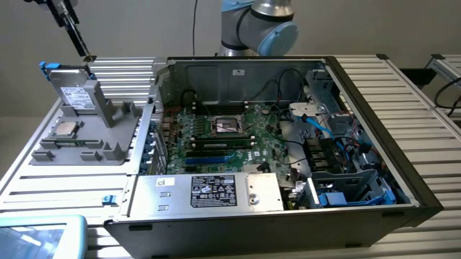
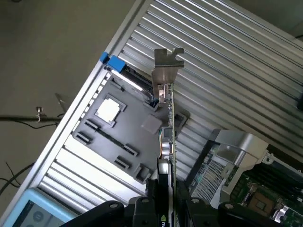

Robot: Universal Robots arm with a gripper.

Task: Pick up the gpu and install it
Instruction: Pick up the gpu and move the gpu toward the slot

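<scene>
My gripper [image 1: 62, 9] hangs high above the slatted table at the exterior view's far left, over the grey parts holder [image 1: 108, 116]. It is shut on the gpu [image 1: 76, 35], which hangs edge-on below it. In the wrist view the gpu [image 2: 166, 132] is a thin green card edge running away from my gripper [image 2: 164, 204], with its silver end bracket [image 2: 167, 64] at the far end. Its black cooler block sits between the black fingers [image 2: 152, 191]. The gpu is in the air, clear of the holder [image 2: 128, 137] and apart from the open computer case [image 1: 364, 116].
On the holder stand a silver drive [image 1: 75, 94] and a processor chip [image 1: 65, 128]. The case holds the motherboard [image 1: 223, 135], cables and a power supply [image 1: 209, 191]. A blue-framed screen [image 1: 36, 237] lies at the table's near corner. The arm's base [image 1: 259, 27] rises behind the case.
</scene>
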